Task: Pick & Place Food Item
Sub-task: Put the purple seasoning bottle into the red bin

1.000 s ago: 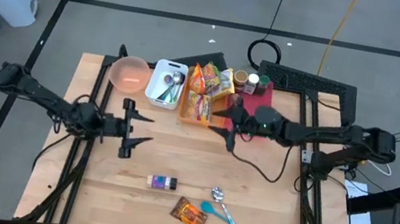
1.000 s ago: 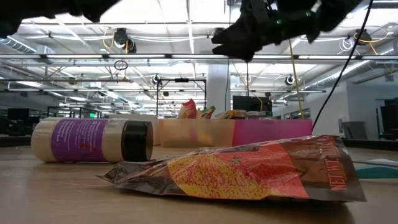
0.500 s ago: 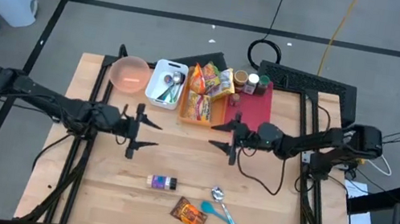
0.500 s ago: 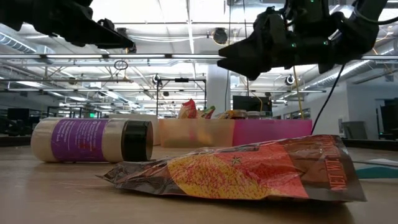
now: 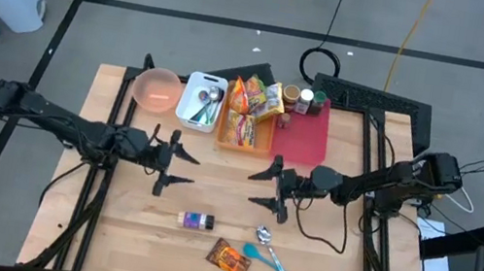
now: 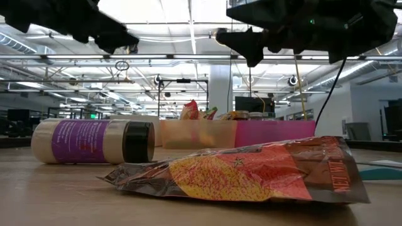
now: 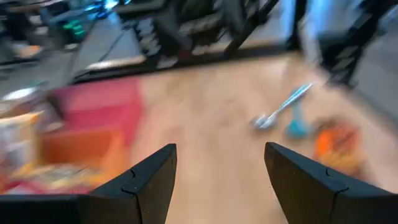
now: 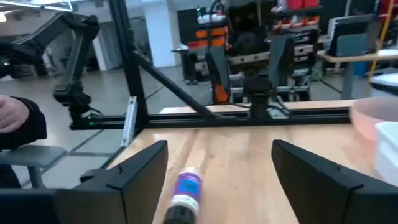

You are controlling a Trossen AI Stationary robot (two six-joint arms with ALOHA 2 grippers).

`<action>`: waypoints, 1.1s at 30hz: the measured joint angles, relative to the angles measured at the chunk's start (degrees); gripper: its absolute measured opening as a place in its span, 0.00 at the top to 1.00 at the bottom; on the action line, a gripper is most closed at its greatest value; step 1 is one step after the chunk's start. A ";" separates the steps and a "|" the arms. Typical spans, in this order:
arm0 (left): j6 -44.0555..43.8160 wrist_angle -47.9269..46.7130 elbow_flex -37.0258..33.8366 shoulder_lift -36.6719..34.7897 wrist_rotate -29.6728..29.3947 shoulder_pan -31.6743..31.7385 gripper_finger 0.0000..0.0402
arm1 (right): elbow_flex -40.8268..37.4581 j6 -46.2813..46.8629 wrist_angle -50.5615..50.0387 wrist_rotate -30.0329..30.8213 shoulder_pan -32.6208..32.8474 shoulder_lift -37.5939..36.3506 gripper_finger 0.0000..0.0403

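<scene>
Nearest the low camera, a crumpled orange and red snack packet (image 6: 251, 172) is seen lying flat on the wooden table (image 5: 212, 195); dark lettering runs up its right end, but only "NET W" can be read, and the rest cannot be made out. In the high view the same packet (image 5: 229, 259) lies near the table's front edge, with a blue spoon (image 5: 268, 261) and a metal spoon (image 5: 267, 245) just beside it on the right. A little farther back, a small bottle with a purple label and a dark cap (image 6: 94, 142) lies on its side; white print is seen on the label, too small to make out. From above, that bottle (image 5: 196, 220) is found left of the packet.

Above the middle of the table, both grippers are held clear of everything. The left gripper (image 5: 175, 168) is spread wide with nothing between its fingers, behind and to the left of the bottle. The right gripper (image 5: 266, 187) is likewise spread wide and empty, behind the spoons, with the packet well apart in front of it.

Along the far edge, a pink bowl (image 5: 157, 89), a white bin holding cutlery (image 5: 200, 102), an orange tray of snack packets (image 5: 247, 115) and a red mat (image 5: 304, 131) with small jars (image 5: 298, 97) are set in a row. Their printing is not legible.
</scene>
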 joint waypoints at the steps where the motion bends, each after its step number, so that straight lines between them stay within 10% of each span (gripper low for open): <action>1: -1.51 1.77 0.00 0.60 2.00 -0.02 0.37 | 0.50 0.27 -0.84 0.04 0.70 0.06 0.29; 7: -7.88 16.86 0.00 6.27 10.30 -2.89 0.37 | 2.21 2.04 -6.94 -0.04 5.91 0.08 0.23; 14: -7.59 22.31 1.89 11.90 2.29 -11.28 0.37 | 2.00 -0.03 -7.26 -0.17 14.01 0.08 0.23; 24: -19.08 -12.43 20.15 20.03 -16.22 -22.01 0.37 | 2.00 0.70 -8.83 -0.14 20.66 0.08 0.22; 33: -38.20 -33.90 28.35 28.39 -14.81 -22.84 0.37 | 1.95 1.20 -9.60 -0.11 23.64 0.71 0.23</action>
